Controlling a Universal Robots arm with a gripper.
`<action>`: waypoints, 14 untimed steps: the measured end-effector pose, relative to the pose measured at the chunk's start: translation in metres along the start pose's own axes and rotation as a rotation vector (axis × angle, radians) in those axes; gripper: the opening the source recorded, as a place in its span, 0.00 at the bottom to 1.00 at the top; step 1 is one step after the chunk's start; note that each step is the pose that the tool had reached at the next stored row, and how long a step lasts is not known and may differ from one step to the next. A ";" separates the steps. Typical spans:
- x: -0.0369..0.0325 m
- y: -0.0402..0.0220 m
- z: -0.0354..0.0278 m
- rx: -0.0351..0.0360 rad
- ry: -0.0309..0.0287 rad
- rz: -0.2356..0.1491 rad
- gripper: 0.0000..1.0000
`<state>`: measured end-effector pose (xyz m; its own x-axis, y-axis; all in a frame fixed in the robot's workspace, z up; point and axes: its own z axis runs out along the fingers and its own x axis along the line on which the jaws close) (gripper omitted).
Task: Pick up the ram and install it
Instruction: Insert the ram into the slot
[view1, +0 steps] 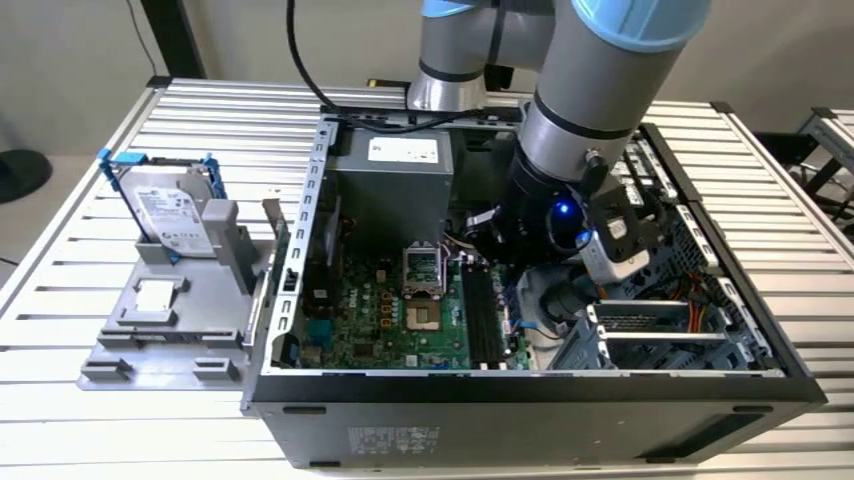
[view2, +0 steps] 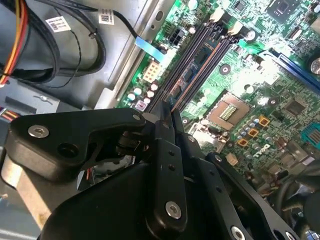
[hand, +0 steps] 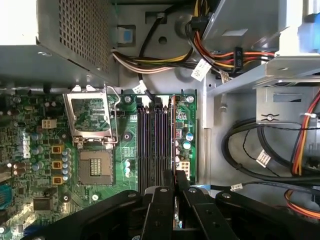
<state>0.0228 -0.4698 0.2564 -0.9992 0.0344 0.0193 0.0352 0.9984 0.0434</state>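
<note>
A grey-and-blue robot arm reaches steeply down into an open black computer case. Its black claw, fingers pressed nearly together, pinches the slim, dark circuit-board ram, which stands on edge at the outer side of the long black slots.

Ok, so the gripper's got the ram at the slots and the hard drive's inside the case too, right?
Not quite. The gripper does hold the ram at the slots, but the hard drive stands outside the case, in the grey holder at the exterior view's left; the exterior view shows it.
</note>
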 end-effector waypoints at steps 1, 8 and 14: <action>0.0003 -0.0001 0.0017 0.0001 -0.0001 0.003 0.00; 0.0005 -0.0028 0.0143 -0.0002 -0.0006 0.012 0.00; 0.0002 -0.0065 0.0247 -0.0003 -0.0011 0.026 0.00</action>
<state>0.0219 -0.4752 0.2315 -0.9980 0.0602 0.0193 0.0610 0.9972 0.0432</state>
